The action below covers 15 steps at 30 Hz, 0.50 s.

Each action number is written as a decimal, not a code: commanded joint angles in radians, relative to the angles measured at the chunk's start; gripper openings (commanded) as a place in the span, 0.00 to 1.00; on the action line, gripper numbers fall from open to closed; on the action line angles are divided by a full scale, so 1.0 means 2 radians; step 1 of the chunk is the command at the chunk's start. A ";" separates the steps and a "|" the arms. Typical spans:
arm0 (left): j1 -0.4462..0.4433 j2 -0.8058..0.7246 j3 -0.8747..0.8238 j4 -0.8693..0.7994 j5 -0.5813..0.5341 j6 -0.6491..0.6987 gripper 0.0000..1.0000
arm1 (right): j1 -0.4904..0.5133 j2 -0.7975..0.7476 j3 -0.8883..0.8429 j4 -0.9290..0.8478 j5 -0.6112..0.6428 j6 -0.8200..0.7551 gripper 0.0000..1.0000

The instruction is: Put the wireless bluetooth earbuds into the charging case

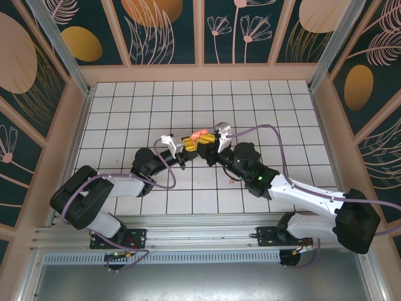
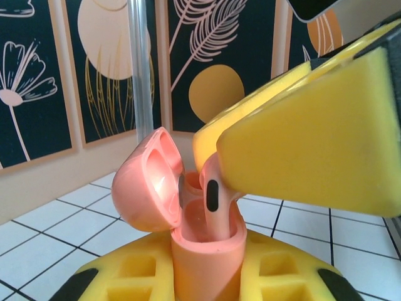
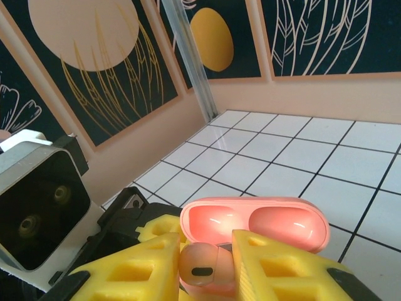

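My left gripper (image 2: 207, 285) is shut on the salmon-pink charging case (image 2: 207, 254), holding it upright above the tiles. The hinged lid (image 2: 147, 182) stands open to the left. My right gripper (image 3: 203, 271) is opening around one salmon-pink earbud (image 3: 199, 268), with its yellow fingers (image 2: 313, 138) above the case. The earbud (image 2: 216, 200) has its stem down inside the case's well and its head still above the rim. From the right wrist, the open lid (image 3: 257, 222) with its two hollows sits just behind the earbud. From above, both grippers meet at the case (image 1: 198, 136) mid-table.
A tiny pink piece (image 1: 232, 181) lies on a tile beside the right arm; I cannot tell what it is. White tiled floor (image 1: 138, 113) stretches around the arms. Pink-framed patterned walls (image 1: 163, 31) enclose the table on three sides.
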 commanded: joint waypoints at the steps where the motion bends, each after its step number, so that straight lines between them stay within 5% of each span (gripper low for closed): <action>1: -0.004 -0.021 0.023 0.048 0.032 0.014 0.07 | -0.005 0.013 0.010 -0.053 -0.014 -0.013 0.28; 15: -0.004 -0.031 0.023 0.005 0.029 0.044 0.09 | -0.013 -0.010 0.014 -0.064 -0.010 -0.004 0.42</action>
